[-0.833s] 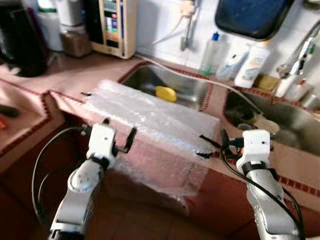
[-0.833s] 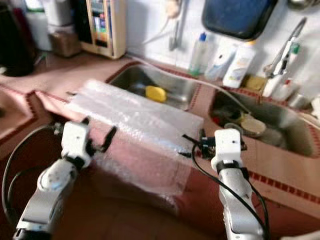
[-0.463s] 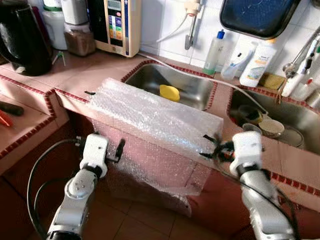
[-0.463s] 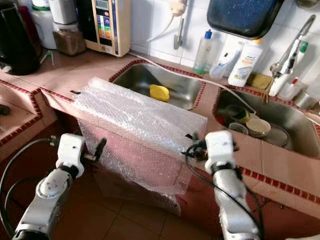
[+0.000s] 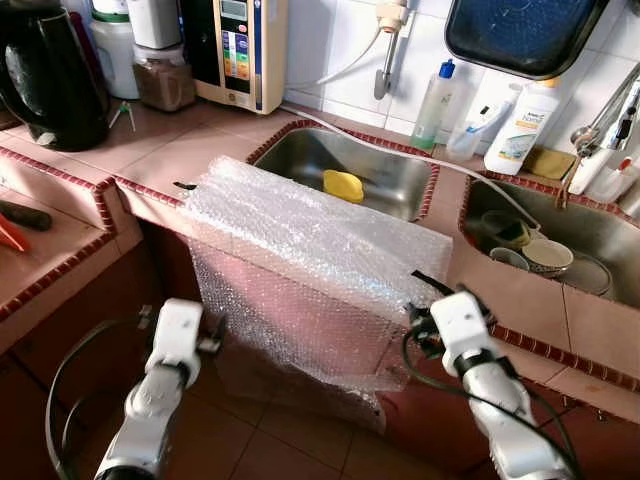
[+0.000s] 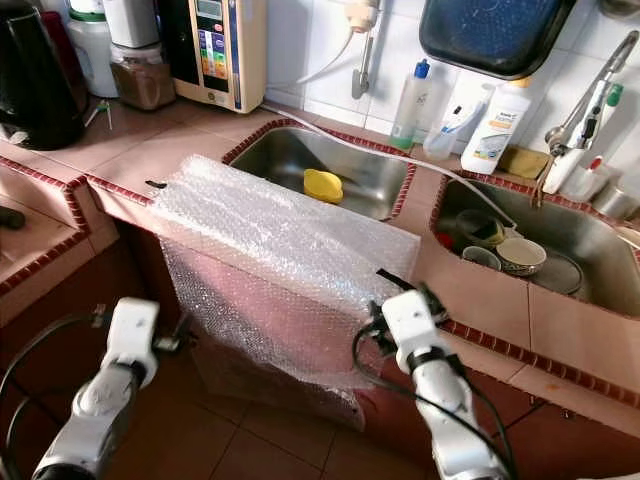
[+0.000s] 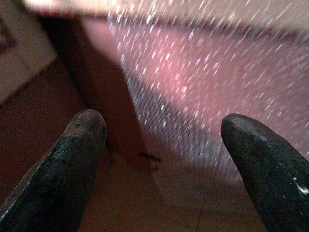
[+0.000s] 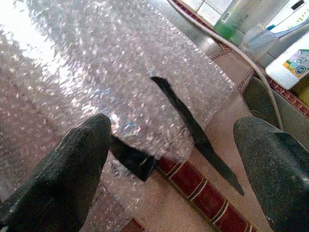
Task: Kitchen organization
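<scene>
we see the right gripper (image 8: 169, 145) spread at the bubble wrap's (image 5: 300, 235) taped corner, apparently not touching; the left gripper (image 7: 161, 140) spread before its hanging part.

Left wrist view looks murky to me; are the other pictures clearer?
Left wrist view: dim and soft, the bubble wrap smeared into streaks. Right wrist view: brighter, glare on the wrap, black tape crisp, fingers blurred. Left eye view: evenly lit, sharp on the sink.
</scene>
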You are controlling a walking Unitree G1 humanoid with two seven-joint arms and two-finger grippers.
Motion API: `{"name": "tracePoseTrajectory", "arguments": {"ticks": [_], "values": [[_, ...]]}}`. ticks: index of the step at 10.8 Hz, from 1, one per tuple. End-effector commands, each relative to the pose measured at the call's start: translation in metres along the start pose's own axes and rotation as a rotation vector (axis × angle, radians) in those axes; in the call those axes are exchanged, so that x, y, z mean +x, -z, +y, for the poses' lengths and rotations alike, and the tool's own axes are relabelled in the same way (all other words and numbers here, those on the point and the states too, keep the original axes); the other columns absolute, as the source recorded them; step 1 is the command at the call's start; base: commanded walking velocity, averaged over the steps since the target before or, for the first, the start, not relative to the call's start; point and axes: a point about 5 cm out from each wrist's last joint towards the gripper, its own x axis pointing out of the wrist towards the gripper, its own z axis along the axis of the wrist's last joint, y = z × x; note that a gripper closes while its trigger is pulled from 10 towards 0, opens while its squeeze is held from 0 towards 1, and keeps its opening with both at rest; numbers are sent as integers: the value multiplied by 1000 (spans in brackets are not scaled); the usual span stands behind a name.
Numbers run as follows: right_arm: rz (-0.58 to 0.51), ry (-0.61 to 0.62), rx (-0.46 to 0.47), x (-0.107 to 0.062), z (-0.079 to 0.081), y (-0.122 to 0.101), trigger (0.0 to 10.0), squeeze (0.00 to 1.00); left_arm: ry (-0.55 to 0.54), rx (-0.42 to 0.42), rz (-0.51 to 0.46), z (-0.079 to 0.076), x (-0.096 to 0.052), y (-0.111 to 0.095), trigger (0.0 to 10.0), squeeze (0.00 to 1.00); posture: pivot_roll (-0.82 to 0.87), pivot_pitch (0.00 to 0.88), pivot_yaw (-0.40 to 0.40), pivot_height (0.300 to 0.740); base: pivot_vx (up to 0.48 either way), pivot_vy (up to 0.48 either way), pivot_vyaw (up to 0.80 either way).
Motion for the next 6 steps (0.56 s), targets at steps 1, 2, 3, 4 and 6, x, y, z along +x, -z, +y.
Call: {"name": "tracePoseTrajectory", "arguments": {"ticks": [1, 2, 3, 4, 6], "values": [[-4, 3, -9, -1, -1, 2, 10000, 843, -1, -1, -29, -1, 3, -6, 10000, 0, 117, 0, -99, 740, 0, 0, 0], [-14, 8, -13, -3, -2, 3, 10000, 839, 8, -1, -39, -1, 4, -7, 10000, 0, 116, 0, -96, 740, 0, 0, 0], [-25, 18, -18, -3, -5, 3, 10000, 835, 19, -12, -45, -2, 6, -7, 10000, 0, 116, 0, -96, 740, 0, 240, 0], [-29, 24, -22, -3, -6, 3, 10000, 835, 25, -9, -45, -2, 7, -7, 10000, 0, 114, 0, -93, 740, 0, 255, 0], [-35, 23, -27, -2, -7, 3, 10000, 827, 32, -5, -40, -3, 7, -5, 10000, 0, 115, 0, -95, 740, 0, 317, 0]]}}
